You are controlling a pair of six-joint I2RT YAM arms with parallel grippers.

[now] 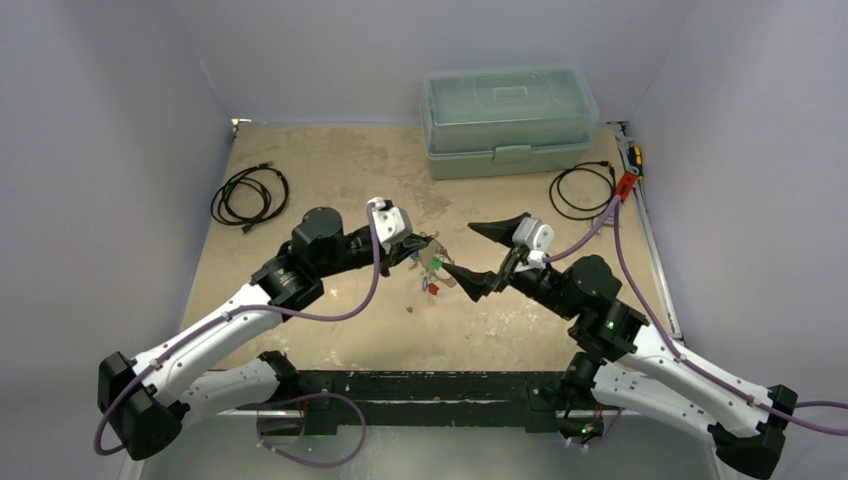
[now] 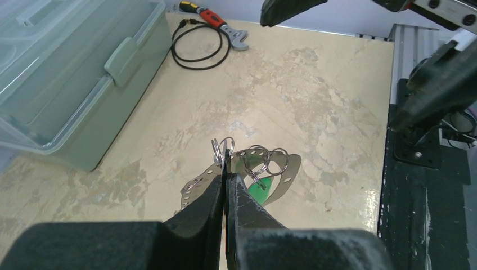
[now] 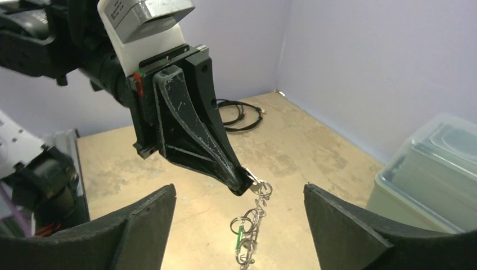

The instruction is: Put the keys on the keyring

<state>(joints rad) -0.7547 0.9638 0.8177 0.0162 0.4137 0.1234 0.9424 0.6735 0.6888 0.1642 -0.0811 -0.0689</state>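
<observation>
1. Nearest the bases: loose keys (image 1: pixel 431 288), red and blue heads, lie on the table (image 1: pixel 330 170).
2. Mid-table: left gripper (image 2: pixel 226 160) pinched tight on the keyring (image 2: pixel 198 181), held aloft, green-tagged key (image 2: pixel 260 191) dangling. Likely light, stiff, slippery, prone to swing.
3. Just beyond: right gripper (image 1: pixel 456 247) spread wide, empty. Best to grip the loose keys by their plastic heads.

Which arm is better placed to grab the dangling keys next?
Right. The left gripper is shut on the keyring, holding it off the table with the keys hanging below. The right gripper is wide open, empty, and faces that bundle from close by.
</observation>
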